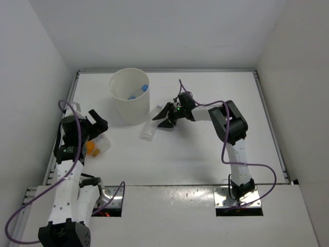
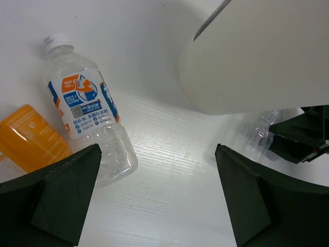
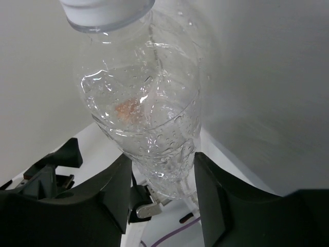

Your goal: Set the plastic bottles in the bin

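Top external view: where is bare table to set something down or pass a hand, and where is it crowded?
Free: the near-centre table between the labelled bottle and the right arm; also the far-right corner behind that arm. Crowded: the left tool by the orange bottle, and the right tool at the clear bottle beside the bin.

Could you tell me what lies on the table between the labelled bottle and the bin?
Nothing: in the left wrist view, bare white table separates the labelled bottle from the bin.
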Robot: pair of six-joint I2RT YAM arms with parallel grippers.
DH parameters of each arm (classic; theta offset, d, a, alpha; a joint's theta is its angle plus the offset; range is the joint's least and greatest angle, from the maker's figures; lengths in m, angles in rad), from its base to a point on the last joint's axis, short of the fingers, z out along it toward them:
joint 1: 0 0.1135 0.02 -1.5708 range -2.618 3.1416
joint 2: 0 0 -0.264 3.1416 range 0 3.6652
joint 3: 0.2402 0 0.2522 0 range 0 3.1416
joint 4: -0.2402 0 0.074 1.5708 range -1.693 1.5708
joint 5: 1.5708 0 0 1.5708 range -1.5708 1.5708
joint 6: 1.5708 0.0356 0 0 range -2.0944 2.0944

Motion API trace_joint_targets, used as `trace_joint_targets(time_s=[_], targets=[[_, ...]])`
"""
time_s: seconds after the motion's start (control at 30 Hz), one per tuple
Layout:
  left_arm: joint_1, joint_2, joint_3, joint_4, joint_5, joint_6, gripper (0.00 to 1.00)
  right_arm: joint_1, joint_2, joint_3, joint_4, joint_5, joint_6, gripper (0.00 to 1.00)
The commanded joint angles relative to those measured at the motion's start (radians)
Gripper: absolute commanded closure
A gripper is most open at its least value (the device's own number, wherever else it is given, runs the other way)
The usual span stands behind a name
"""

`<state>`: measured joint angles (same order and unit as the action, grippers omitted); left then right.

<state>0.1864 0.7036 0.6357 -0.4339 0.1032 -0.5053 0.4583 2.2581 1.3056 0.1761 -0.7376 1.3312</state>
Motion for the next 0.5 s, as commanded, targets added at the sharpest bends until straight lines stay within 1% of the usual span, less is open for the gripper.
trace_joint_targets(time_s=[0.0, 0.07, 0.13, 0.2, 0.27, 0.3, 0.37, 0.47], targets=[[-0.011, -0.015, 0.001, 0.038, 0.003, 0.001, 0.00, 0.000, 0.012, -0.048, -0.093, 0.063, -0.058, 0.70], [-0.011, -0.026, 0.001, 0.038, -0.007, -0.009, 0.00, 0.000, -0.012, -0.077, -0.093, 0.075, -0.067, 0.78], [-0.011, -0.026, 0.001, 0.038, -0.007, -0.009, 0.00, 0.000, -0.043, -0.118, -0.084, 0.084, -0.078, 0.78], [-0.011, -0.036, 0.001, 0.038, -0.016, -0.009, 0.00, 0.000, -0.063, -0.159, -0.058, 0.095, -0.087, 0.72], [-0.022, -0.045, 0.001, 0.038, -0.025, -0.018, 0.00, 0.000, -0.074, -0.169, -0.032, 0.095, -0.098, 0.61], [-0.043, -0.046, 0.001, 0.029, -0.040, -0.018, 0.00, 0.000, -0.074, -0.180, -0.032, 0.095, -0.107, 0.53], [-0.067, -0.055, 0.001, 0.029, -0.059, -0.029, 0.00, 0.000, -0.074, -0.180, -0.032, 0.104, -0.107, 0.46], [-0.114, -0.064, 0.001, 0.017, -0.103, -0.039, 0.00, 0.000, -0.063, -0.171, -0.053, 0.125, -0.107, 0.40]])
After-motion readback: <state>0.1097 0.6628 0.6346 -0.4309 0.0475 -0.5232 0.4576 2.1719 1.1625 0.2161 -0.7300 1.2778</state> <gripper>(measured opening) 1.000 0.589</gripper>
